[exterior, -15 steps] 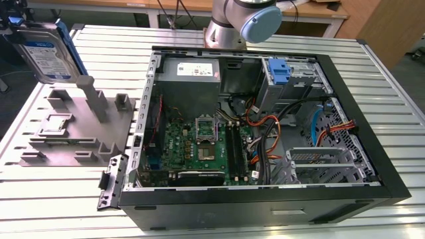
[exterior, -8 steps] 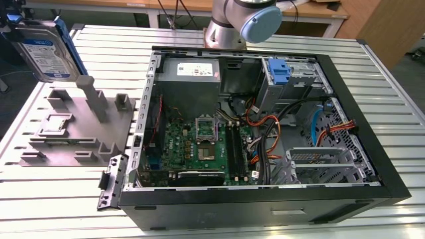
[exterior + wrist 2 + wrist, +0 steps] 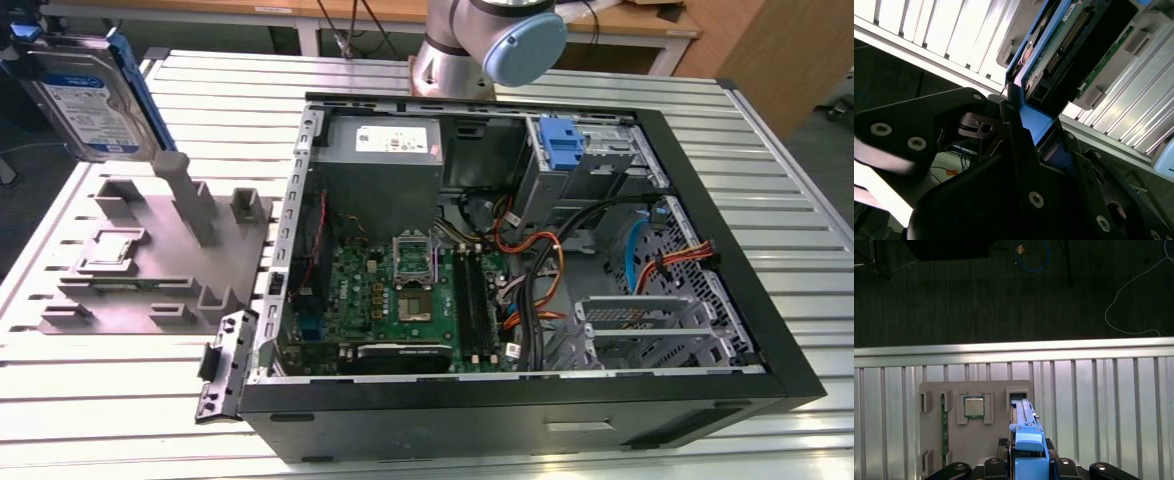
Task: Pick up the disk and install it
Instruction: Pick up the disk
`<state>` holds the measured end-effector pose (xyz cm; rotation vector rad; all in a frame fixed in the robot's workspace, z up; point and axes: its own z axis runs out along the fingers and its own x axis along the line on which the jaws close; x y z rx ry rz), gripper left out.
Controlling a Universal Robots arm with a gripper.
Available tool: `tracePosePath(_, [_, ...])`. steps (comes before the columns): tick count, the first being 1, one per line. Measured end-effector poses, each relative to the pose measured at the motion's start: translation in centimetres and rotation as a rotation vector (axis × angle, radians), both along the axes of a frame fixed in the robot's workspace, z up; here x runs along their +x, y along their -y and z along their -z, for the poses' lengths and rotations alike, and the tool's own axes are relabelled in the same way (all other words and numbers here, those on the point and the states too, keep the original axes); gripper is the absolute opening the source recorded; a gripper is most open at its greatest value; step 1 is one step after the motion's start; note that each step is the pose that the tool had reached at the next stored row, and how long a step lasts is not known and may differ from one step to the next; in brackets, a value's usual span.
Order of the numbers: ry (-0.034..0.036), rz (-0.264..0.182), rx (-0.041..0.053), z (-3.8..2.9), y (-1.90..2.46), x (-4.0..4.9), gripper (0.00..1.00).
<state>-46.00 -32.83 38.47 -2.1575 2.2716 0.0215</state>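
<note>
Pincer (image 3: 1026, 125) is clamped on the disk (image 3: 83, 100) by its blue frame. The disk hangs upright above the grey fixture tray (image 3: 147, 285), clear of it; the open PC case (image 3: 534, 420) sits just beside that tray. We reckon this carry needs a square, firm grip and no swing. In the second wrist view we get the clamp and connector end; in the exterior view we get the label face.

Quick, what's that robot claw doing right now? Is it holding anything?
Gripper: part open, holding the disk by its blue-framed edge.
</note>
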Motion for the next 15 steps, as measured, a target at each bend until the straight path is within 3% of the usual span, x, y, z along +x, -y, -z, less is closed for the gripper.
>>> tracePosePath(15, [0.0,0.0,0.0017,-0.7,0.0,0.0,0.36])
